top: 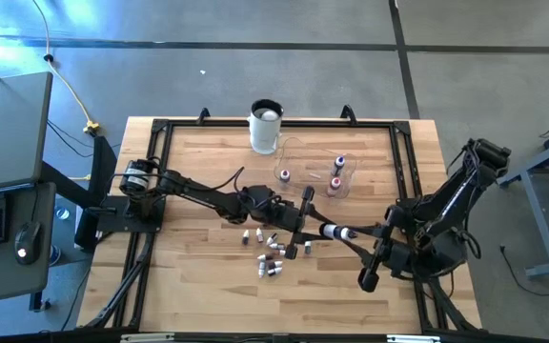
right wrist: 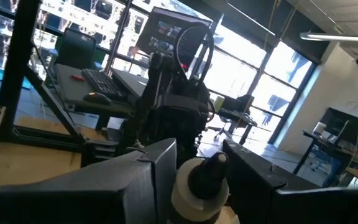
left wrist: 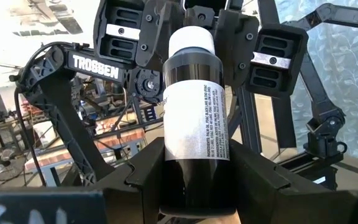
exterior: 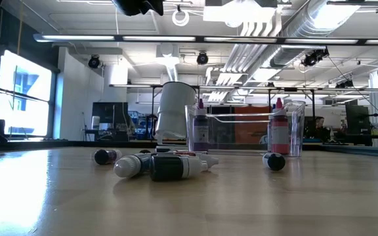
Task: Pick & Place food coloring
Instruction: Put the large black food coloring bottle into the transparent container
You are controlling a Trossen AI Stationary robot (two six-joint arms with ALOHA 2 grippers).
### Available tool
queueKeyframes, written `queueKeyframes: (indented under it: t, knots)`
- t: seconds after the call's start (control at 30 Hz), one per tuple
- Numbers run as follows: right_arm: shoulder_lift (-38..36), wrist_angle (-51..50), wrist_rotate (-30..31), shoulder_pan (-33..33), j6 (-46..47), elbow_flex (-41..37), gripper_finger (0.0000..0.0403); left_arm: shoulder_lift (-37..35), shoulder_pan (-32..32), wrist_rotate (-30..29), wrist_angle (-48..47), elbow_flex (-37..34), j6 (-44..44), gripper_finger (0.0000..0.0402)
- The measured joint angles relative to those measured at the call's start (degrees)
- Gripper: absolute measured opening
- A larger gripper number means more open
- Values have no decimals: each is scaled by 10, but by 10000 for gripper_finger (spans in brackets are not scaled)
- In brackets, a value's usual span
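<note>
Held bottle: a dark food coloring bottle (left wrist: 196, 118) with a white label and cap is filling the middle of the left wrist view, raised above the table's centre.
Left gripper (left wrist: 194, 186): it is grasping the bottle's base between both fingers.
Right gripper (right wrist: 199, 171): its fingers are flanking the bottle's cap; I cannot tell whether they are pressing on it or standing released.
Handover risk: if the left lets go while the right is not gripping, the bottle is likely falling among the loose ones.
Loose bottles (top: 270, 252): about a dozen are lying scattered at lower centre of the high view, directly below the grippers; a drop could be sending them rolling.
White cup (top: 266, 127): it is standing at upper centre; contents unclear.
Clear bowl (top: 311, 162): just right of the cup, it is holding three upright bottles; a careless placement could be toppling them.
</note>
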Motion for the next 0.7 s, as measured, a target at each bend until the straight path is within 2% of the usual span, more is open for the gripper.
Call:
queueKeyframes:
  t: [0.27, 0.5, 0.7]
  knots:
    - [0, 7, -7, 17, -14, 0, 124, 1, 0, 32, 27, -1, 4, 147]
    - [0, 28, -95, 3, -30, 0, 123, 1, -1, 33, 33, -1, -2, 147]
    - [0, 33, -101, -16, -30, 0, 123, 1, 0, 30, 32, -1, -2, 147]
